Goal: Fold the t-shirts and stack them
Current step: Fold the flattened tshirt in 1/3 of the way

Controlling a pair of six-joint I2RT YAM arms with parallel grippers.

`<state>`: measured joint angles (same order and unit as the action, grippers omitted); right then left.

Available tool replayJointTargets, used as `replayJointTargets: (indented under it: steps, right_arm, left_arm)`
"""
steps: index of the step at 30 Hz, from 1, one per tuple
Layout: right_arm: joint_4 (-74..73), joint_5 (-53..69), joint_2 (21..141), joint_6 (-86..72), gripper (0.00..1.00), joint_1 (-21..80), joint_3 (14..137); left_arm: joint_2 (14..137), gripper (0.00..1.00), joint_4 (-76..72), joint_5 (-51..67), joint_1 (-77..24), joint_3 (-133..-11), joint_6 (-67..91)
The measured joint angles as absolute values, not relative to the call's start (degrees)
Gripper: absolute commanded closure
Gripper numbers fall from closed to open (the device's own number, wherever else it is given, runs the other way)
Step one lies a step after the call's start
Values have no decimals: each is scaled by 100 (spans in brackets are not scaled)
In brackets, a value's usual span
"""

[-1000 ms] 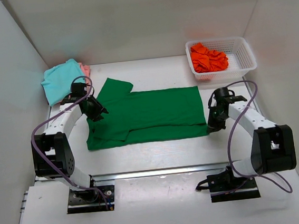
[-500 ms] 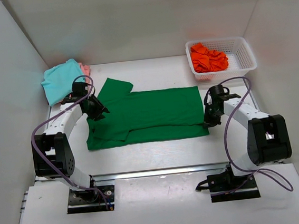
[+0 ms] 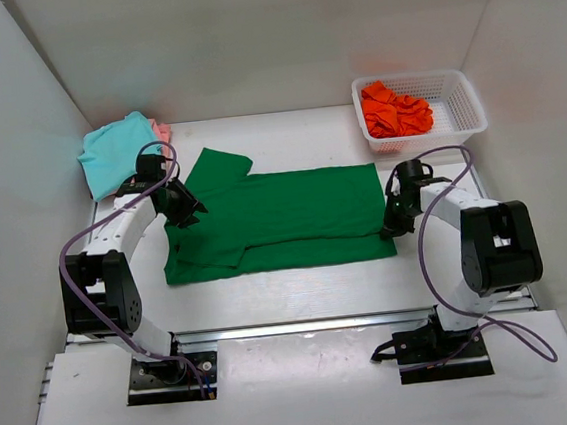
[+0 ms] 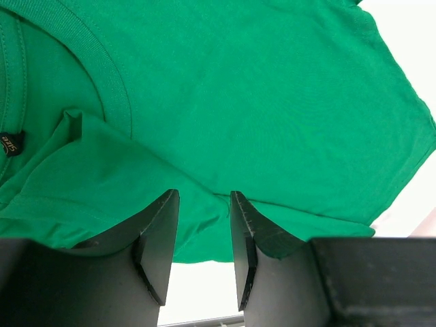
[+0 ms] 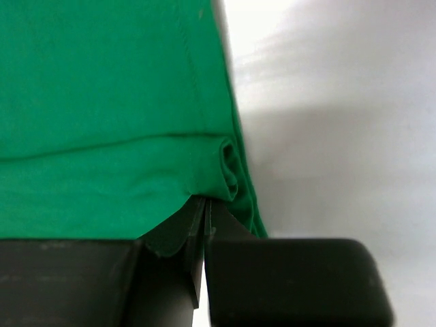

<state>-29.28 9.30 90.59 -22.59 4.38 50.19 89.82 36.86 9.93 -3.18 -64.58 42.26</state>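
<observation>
Four shirts in view, and only one of them has the arms on it. The dark green t-shirt (image 3: 284, 217) lies flat across the middle of the table (image 3: 301, 291), collar end toward the left arm and hem toward the right. A fold line runs along its near edge and one sleeve pokes out at the far left. Down at the near hem corner, the right gripper (image 3: 393, 224) has its fingers pressed together, with a bunched bit of green hem caught between them. Over the collar end, the left gripper (image 3: 185, 212) has its fingers a small way apart. A ridge of green cloth runs up to the gap, and I honestly can't tell if they're touching it. The only writing I can find is a tiny black neck tag (image 4: 9, 143) just inside the ribbed collar (image 4: 102, 68) — pale letters, looks like "size", partly cut off by the frame edge. The teal t-shirt (image 3: 115, 148) sits at the far left corner, with the pale pink t-shirt (image 3: 162, 132) peeking out at its right side, touching it. The bright orange t-shirt (image 3: 394, 109) is crumpled in the white mesh basket (image 3: 459, 105) at far right — well apart from the green one.
</observation>
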Motion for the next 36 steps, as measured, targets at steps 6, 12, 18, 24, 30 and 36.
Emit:
replayJointTargets:
  steps: [6,12,18,24,30,36]
  right_arm:
    - [-2574,1201,9290,-2449,100,226,5188]
    - [-2012,1594,9297,-2851,100,60,5242]
    - [-1522,1846,9369,-3118,100,56,5242]
    - [-1483,1789,9865,-3076,100,56,5559]
    - [-1706,1396,9977,-2696,100,235,6139]
    - [-1896,1059,9666,-2366,100,663,6132]
  left_arm:
    - [8984,53,3686,993,-318,-6464,4200]
    - [9054,53,3686,993,-316,-6473,4200]
    - [9168,53,3701,993,-311,-6571,4195]
    - [9310,53,3680,991,-309,-6639,4141]
    - [9450,53,3673,954,-309,-6624,4001]
    - [9428,50,3590,895,-342,-6230,3846]
